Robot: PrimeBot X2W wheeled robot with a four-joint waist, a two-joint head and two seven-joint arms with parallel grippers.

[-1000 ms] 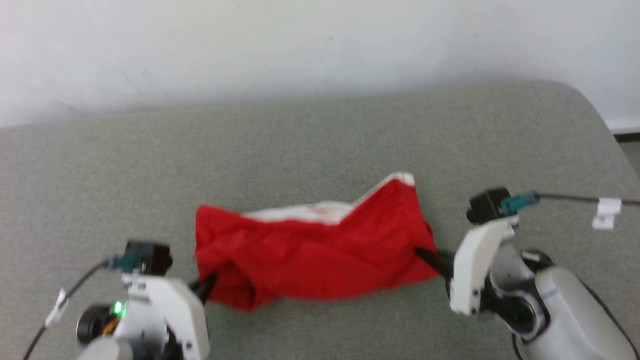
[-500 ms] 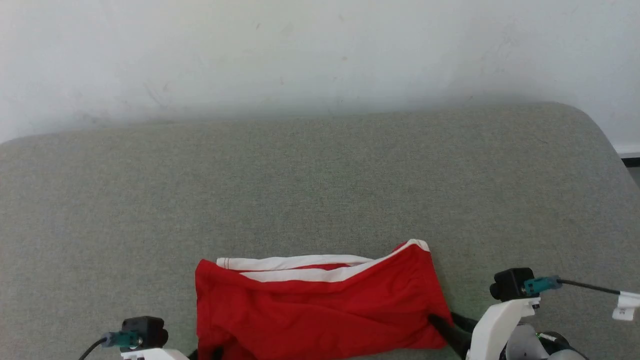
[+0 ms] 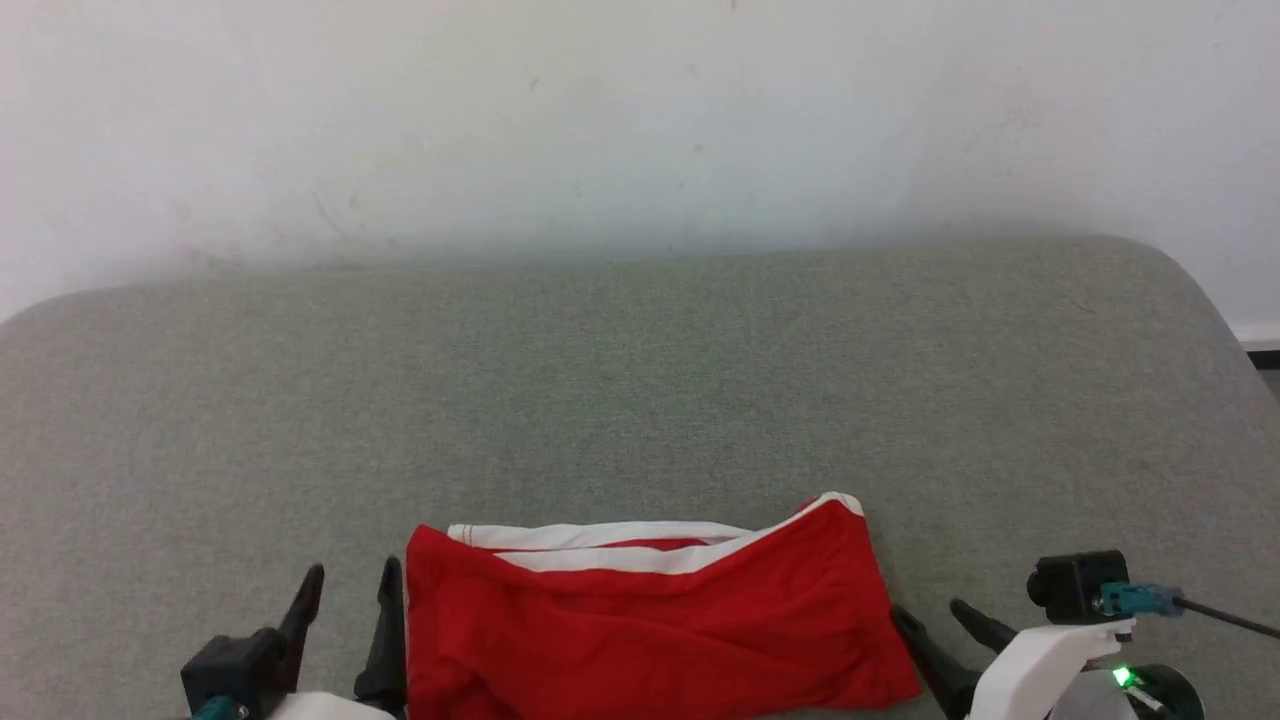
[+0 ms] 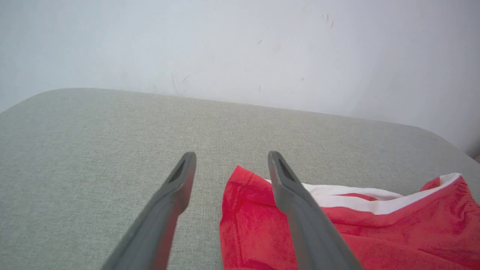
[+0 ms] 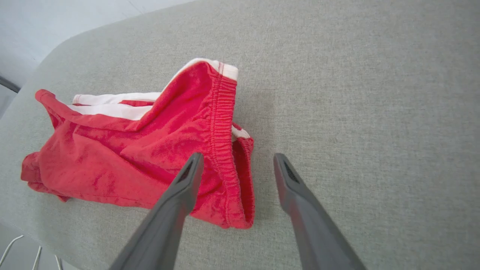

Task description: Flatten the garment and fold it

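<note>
Treat the red shorts (image 3: 650,630) as light, limp, slippery fabric; with left end effector (image 3: 353,568) and right end effector (image 3: 927,608) both spread apart, pinch the elastic waistband (image 5: 221,131) corners.

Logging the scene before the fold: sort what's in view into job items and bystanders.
Job:
- garment, red with white bands, lying rumpled
- left tool and right tool, both open, one at each end of it

Bystanders:
- grey padded surface under it
- white wall behind
- black cable at the right wrist
</note>
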